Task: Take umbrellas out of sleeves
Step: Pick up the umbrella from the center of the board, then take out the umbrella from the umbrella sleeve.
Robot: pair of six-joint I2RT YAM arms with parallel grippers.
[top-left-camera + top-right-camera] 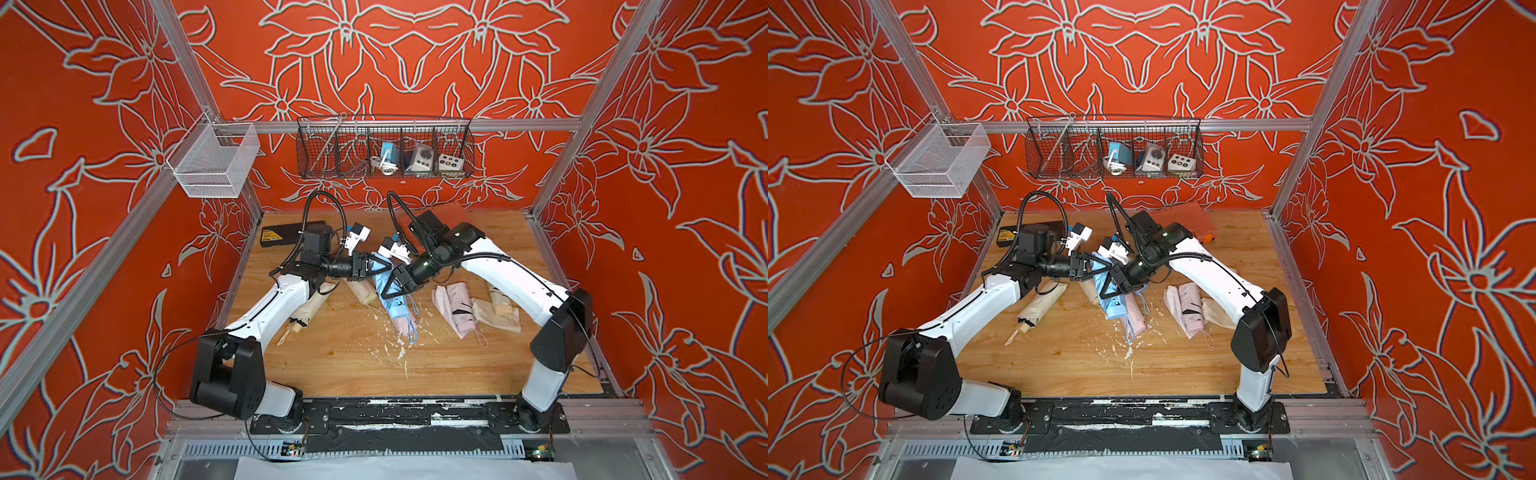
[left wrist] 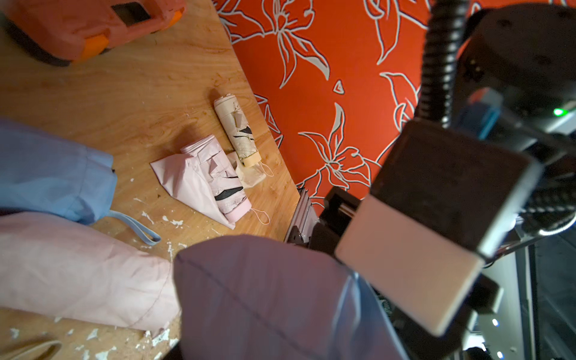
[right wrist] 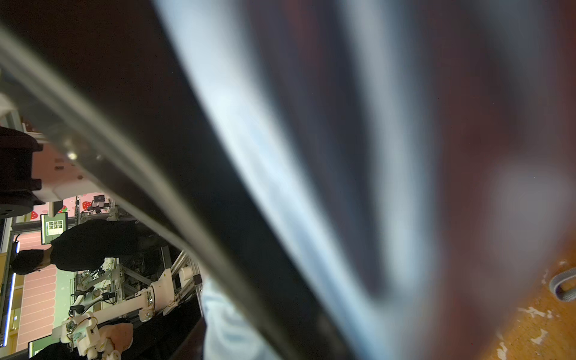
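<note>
Blur is filling the right wrist view, and the jaws of the right gripper cannot be judged there. The right gripper [image 1: 388, 289] is pinching the light blue sleeved folding umbrella [image 1: 395, 306], which is held up above the middle of the wooden tabletop [image 1: 345, 365] over a pale pink sleeved umbrella [image 1: 405, 328].

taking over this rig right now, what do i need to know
Left tool: closing on the far end of the blue sleeved umbrella.
Right tool: shut on its middle.
Done: pink umbrella and cream umbrella lie bare on the right; the pink sleeve and cream sleeve lie flat against them.
Left to do: pull the blue one free, then the pink sleeved umbrella under it.
A second cream umbrella and a third cream umbrella, both left of the blue one: sleeve state unclear.
</note>
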